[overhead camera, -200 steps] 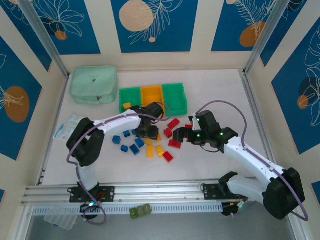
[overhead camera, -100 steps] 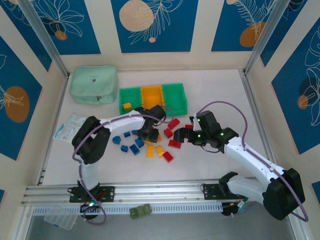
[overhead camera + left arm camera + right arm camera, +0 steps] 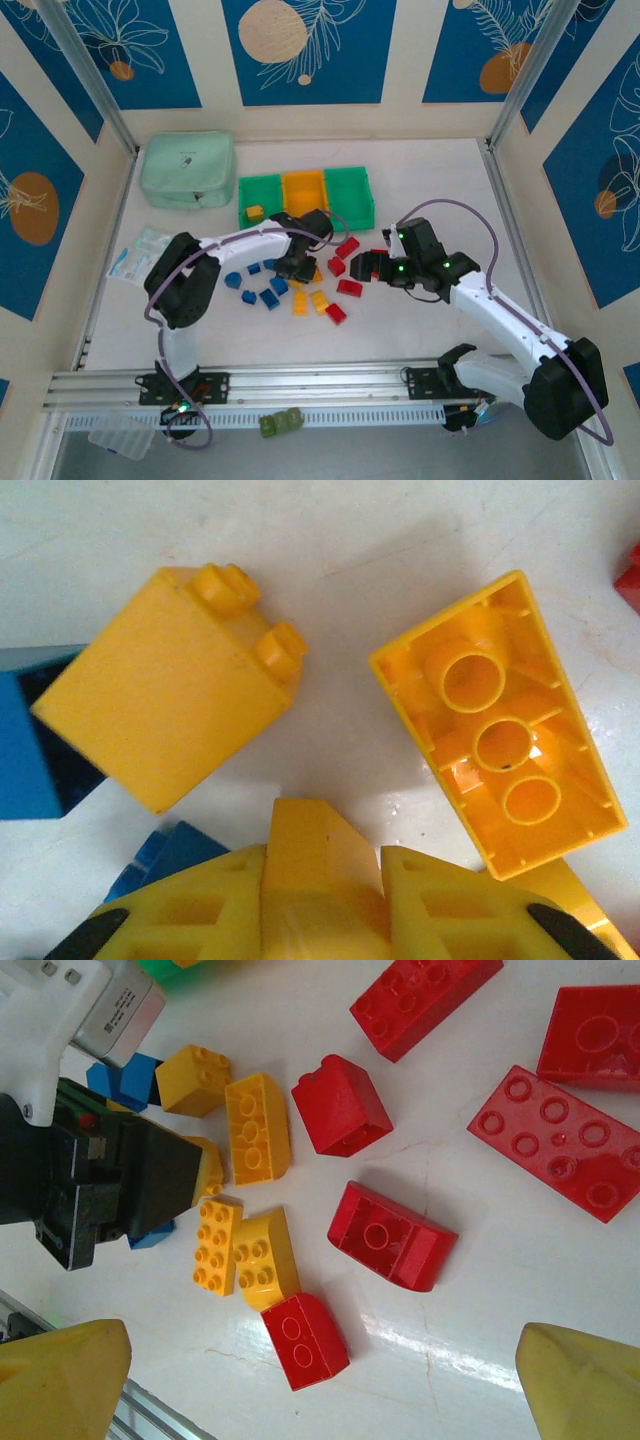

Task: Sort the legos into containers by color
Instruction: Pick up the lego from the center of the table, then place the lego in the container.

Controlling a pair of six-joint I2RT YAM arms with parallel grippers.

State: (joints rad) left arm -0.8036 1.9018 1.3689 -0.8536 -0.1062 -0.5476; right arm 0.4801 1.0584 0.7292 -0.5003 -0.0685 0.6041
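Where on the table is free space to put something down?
Bare table lies right of the bins, at the far side. A bare strip runs between the legos and the near rail. The middle is crowded: bricks, left arm, right arm.

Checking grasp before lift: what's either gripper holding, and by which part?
Left gripper: yellow lego, pinched across its sides, one end protruding. Right gripper open, holding nothing.

Three bins (image 3: pixel 304 192) sit joined in a row. There is one green pouch (image 3: pixel 188 170) and two robot arms (image 3: pixel 500 315). I count six red bricks (image 3: pixel 392 1235), five yellow bricks (image 3: pixel 258 1125) outside the bins, and one more yellow one (image 3: pixel 254 212) inside. About five blue bricks (image 3: pixel 270 298); some are hidden.
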